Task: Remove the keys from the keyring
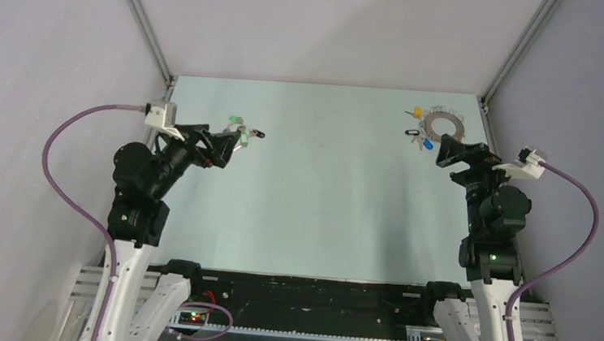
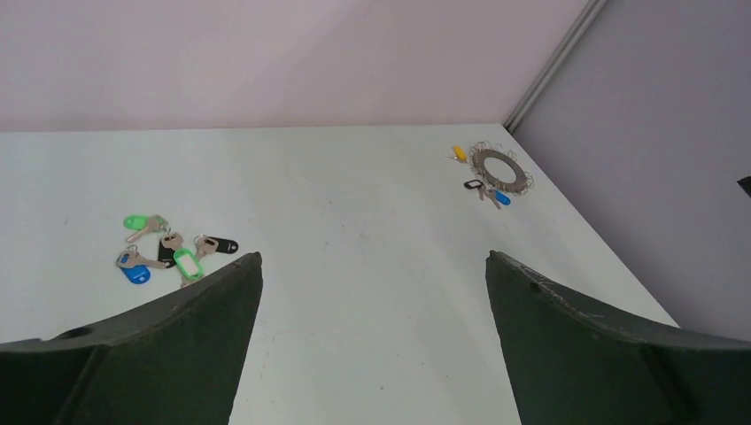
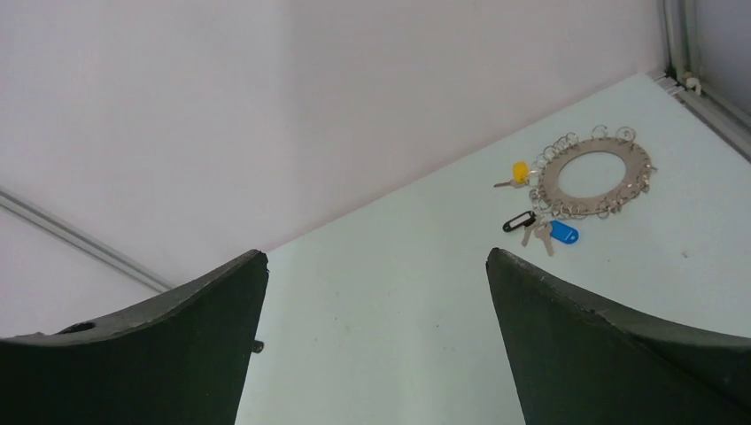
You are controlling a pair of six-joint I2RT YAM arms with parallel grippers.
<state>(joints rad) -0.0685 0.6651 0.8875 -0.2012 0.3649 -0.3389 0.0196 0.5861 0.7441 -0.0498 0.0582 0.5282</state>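
Both of your pincers are spread wide with nothing in them. On the left gripper (image 2: 373,257), its wrist view shows only bare table (image 2: 354,195) between the two dark fingers (image 2: 177,336). It's the same for the right gripper (image 3: 377,252), with no contact with anything. The keyring (image 3: 549,180) lies flat on the table in the far right corner, close to both walls. In the top view it sits just beyond your right gripper's tips, and in the right wrist view it's ahead and off to the right, above the right finger rather than centred in the gap. You've got three tagged keys at the ring's rim. The yellow-tagged key (image 3: 520,170) is on the side facing the left arm. The black-tagged key (image 3: 519,221) and blue-tagged key (image 3: 563,233) are at the near edge with a couple of bare silver blades between them. They're bunched in among the small wire loops around the rim, but they're too small to tell which loop holds which, or whether each is actually hooked. A separate cluster of loose keys (image 2: 168,252) lies on the left half of the table, well apart from the ring, with two green tags, one blue and two black that you can make out. In the left wrist view the cluster is just ahead of and outboard of the left finger. In the top view it's right at your left gripper's tips, partly hidden by them.
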